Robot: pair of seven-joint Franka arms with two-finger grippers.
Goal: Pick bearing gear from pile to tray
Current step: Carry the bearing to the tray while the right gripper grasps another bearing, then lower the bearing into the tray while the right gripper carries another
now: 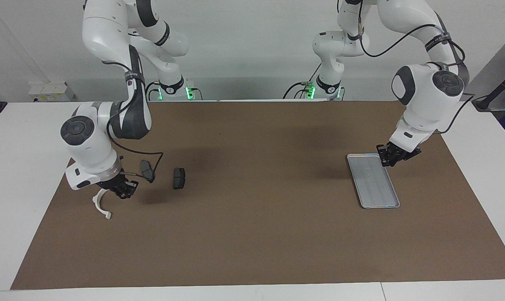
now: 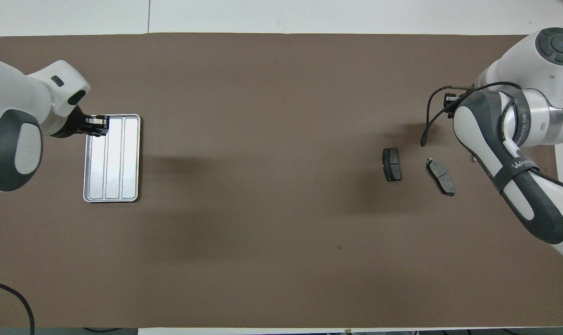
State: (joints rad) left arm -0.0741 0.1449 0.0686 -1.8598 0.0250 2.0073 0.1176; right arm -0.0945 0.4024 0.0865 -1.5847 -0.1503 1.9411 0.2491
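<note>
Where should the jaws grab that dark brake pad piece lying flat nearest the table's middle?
Grip the dark brake pad piece across its narrow width at mid-length, coming straight down from above. It lies flat on the brown mat, clear of the second pad, so both long edges look open to the jaws.

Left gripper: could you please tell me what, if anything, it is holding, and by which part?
Cannot be told: the left gripper is partly open above the tray edge, most likely around something, but what is between its fingertips can't be made out.
</note>
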